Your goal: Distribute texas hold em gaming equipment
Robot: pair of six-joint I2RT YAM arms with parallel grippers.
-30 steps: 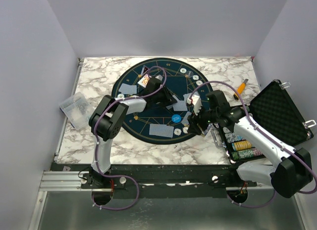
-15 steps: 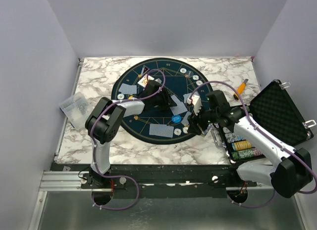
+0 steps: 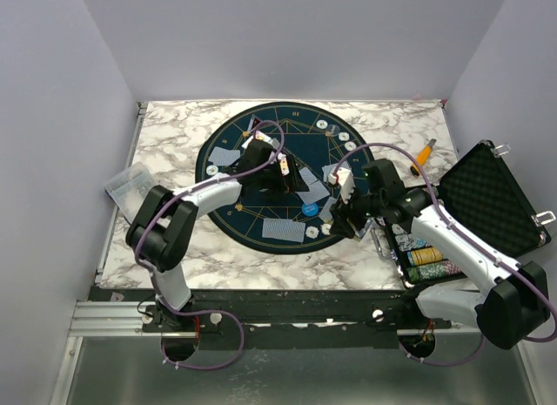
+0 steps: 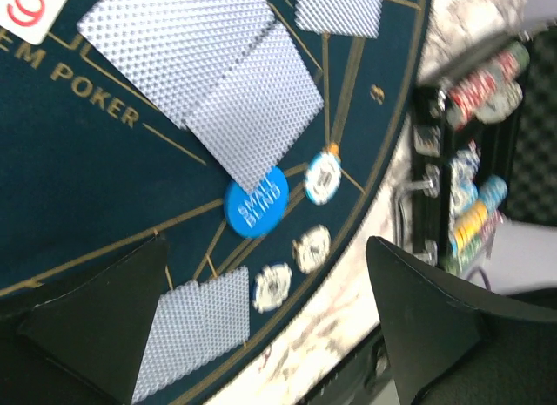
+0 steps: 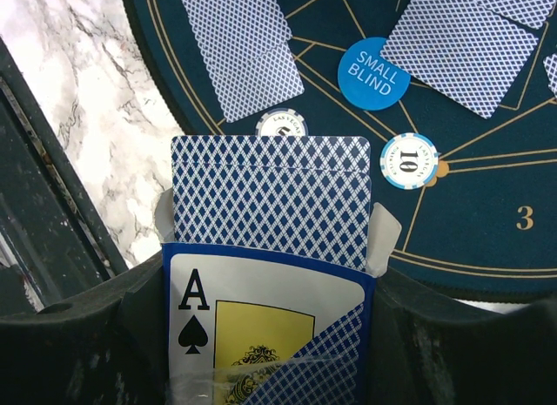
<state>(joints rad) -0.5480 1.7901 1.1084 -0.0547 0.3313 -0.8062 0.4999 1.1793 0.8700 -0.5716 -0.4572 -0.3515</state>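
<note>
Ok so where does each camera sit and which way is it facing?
Top external: above and behind, looking down on the poker mat; left arm and right arm show.
Left wrist: on the left arm, looking across the mat toward the open case; open left end effector shows.
Right wrist: looking down at the mat's edge; right end effector grips a card box.
Shared: both wrist views show the Small Blind disc.

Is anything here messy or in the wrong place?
An orange-handled tool lies on the marble table, just past the poker mat's right edge, and it isn't game gear. Also, some cards lie face up, while the other cards on the mat are face down.
</note>
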